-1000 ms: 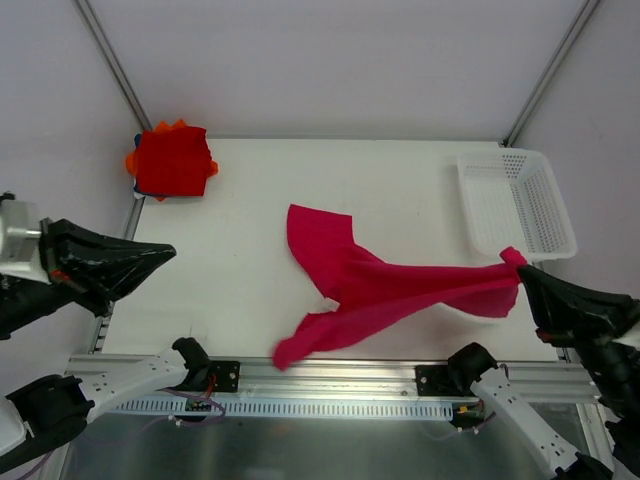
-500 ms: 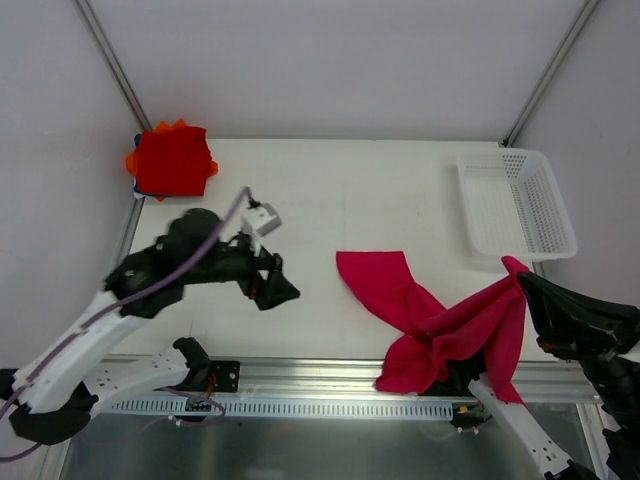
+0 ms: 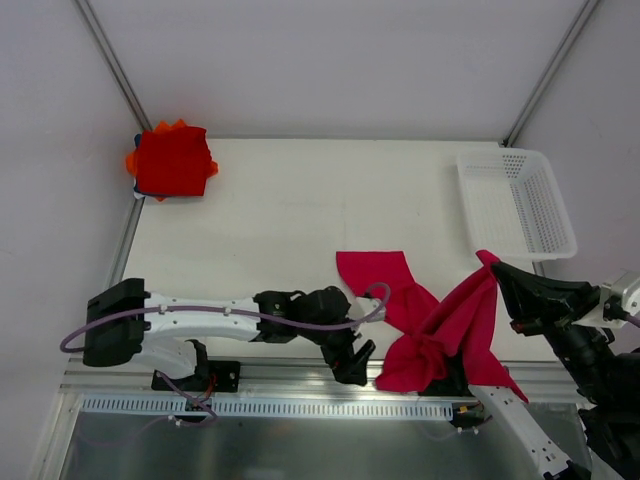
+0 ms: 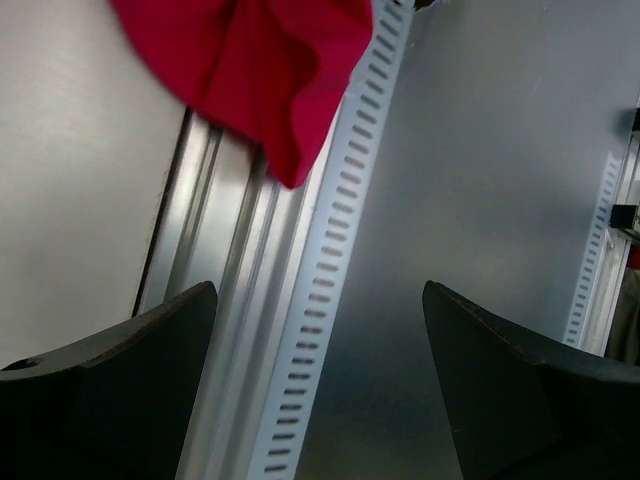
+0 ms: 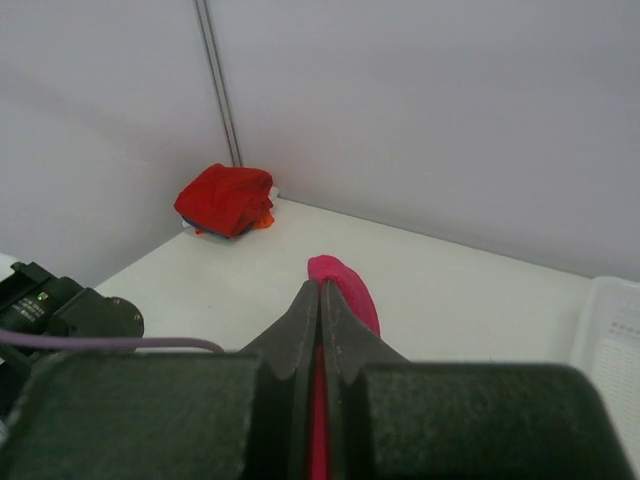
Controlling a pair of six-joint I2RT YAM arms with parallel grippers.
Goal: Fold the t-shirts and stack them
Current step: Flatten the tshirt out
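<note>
A crimson-pink t-shirt (image 3: 425, 315) hangs bunched from my right gripper (image 3: 490, 264), which is shut on one of its edges above the table's near right. Part of it lies flat on the table and its lowest corner droops over the front rail. In the right wrist view the pink cloth (image 5: 347, 287) shows between and beyond the closed right gripper (image 5: 321, 287). My left gripper (image 3: 358, 366) is open at the front rail, just left of that drooping corner. In the left wrist view the shirt (image 4: 265, 70) hangs beyond the open left gripper (image 4: 320, 292), apart from it. Folded red and orange t-shirts (image 3: 172, 160) are stacked at the far left corner.
A white perforated basket (image 3: 517, 204) stands at the far right of the table. The left arm (image 3: 210, 315) stretches along the near edge. A slotted aluminium rail (image 3: 300, 405) runs along the front. The table (image 3: 300, 210) is white.
The left arm has swung from the left side across the near edge to the shirt's low corner, and its gripper has opened. The right gripper has barely moved, while the shirt has shifted rightward into a bunch.
</note>
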